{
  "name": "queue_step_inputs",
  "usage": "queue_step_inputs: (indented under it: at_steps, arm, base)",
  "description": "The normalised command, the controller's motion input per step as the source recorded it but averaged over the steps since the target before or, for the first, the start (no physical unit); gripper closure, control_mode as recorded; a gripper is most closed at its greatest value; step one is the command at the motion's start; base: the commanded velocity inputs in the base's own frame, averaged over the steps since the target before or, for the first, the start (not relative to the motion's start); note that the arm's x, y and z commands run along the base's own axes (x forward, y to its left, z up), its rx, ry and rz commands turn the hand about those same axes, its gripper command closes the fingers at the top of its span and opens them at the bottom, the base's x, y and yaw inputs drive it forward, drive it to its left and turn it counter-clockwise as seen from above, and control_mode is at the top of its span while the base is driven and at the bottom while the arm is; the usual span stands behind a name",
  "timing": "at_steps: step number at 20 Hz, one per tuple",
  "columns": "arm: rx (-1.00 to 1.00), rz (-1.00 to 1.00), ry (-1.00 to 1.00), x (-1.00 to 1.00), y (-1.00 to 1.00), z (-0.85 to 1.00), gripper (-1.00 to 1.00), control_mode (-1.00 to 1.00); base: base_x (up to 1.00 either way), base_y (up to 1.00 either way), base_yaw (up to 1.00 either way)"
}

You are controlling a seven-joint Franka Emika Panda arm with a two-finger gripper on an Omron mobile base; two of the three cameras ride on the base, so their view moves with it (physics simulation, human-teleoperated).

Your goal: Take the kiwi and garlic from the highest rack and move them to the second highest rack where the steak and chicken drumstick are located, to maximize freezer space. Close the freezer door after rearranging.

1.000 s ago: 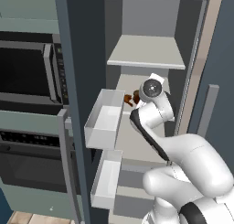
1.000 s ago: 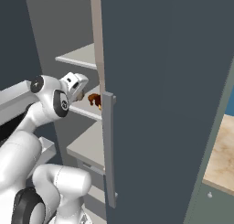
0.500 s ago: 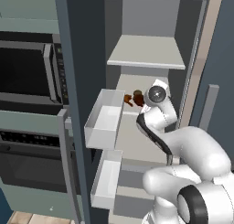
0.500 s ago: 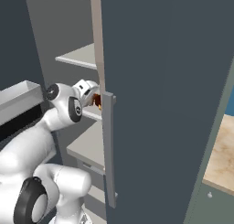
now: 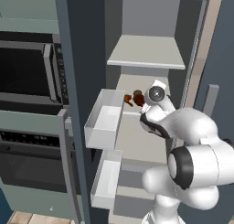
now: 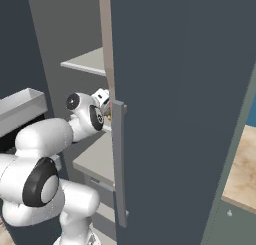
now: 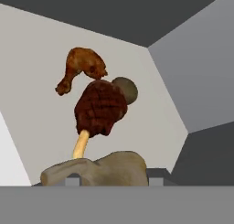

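Our gripper (image 7: 109,178) is clamped on the garlic (image 7: 98,169), facing the steak (image 7: 100,108), kiwi (image 7: 127,89) and drumstick (image 7: 81,67) on the shelf (image 7: 41,127).

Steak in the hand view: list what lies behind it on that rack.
Behind the steak a rounded grey-brown thing, probably the kiwi, peeks out at its right; most of it is covered. The chicken drumstick lies further back on the pale shelf.
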Motion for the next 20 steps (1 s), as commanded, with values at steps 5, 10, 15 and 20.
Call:
queue_step_inputs:
  at_steps: [5, 10, 15, 20]
  arm:
    - [0.0, 0.0, 0.0, 0.41, -0.17, -0.25, 1.0, -1.0]
    - [0.0, 0.0, 0.0, 0.42, -0.18, -0.24, 1.0, -1.0]
    - [0.0, 0.0, 0.0, 0.32, -0.09, -0.25, 1.0, -1.0]
    - [0.0, 0.0, 0.0, 0.27, -0.02, -0.35, -1.0, -1.0]
  base:
    - [0.0, 0.0, 0.0]
    - [0.0, 0.0, 0.0]
    - [0.0, 0.0, 0.0]
    - [0.0, 0.0, 0.0]
